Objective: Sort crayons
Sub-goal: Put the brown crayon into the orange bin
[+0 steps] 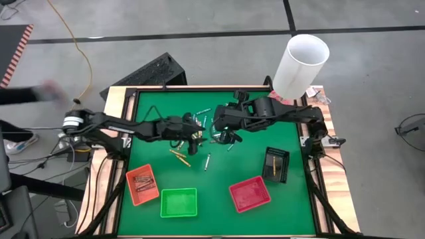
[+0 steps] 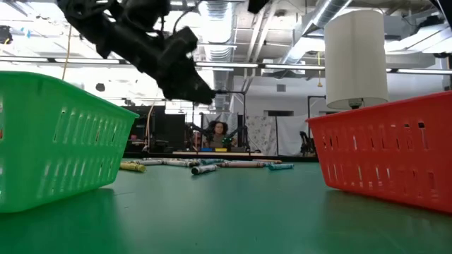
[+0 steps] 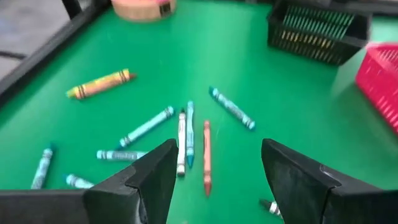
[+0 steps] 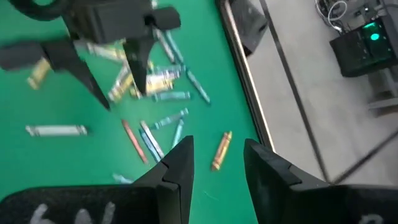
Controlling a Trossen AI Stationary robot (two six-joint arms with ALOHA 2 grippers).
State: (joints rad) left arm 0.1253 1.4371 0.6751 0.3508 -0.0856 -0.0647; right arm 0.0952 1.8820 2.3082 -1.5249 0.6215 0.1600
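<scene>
1. The flat green surface (image 1: 219, 192) has a dark frame and wooden edges, and it stands on a grey floor (image 1: 219, 56) with dark lines across it
2. Many small thin crayons (image 1: 199, 123) in blue, silvery grey, yellow-gold and reddish-brown lie loose near the far middle of the surface, between the two arms
3. A few yellow-gold crayons (image 1: 179, 157) lie a bit nearer, just beside one grey crayon (image 1: 207, 161)
4. The left gripper (image 3: 214, 180) hangs above the loose crayons with its jaws apart and nothing in them; a reddish-brown crayon (image 3: 206, 157) lies below the gap
5. The right gripper (image 4: 217, 162) hangs over the far side of the pile, jaws apart and empty too
6. Four small plastic trays sit near the front: an orange tray (image 1: 142, 184) with crayons in it, a green tray (image 1: 178, 202), a red tray (image 1: 250, 194) and a black tray (image 1: 275, 164) that holds one yellow-gold crayon
7. A tall white tube (image 1: 300, 65) stands at the far right corner
8. In the low view, the room behind has a ceiling with pipes and lights, and a person (image 2: 219, 132) is far back
9. A yellow cable (image 1: 74, 43) runs across the floor on the left
</scene>
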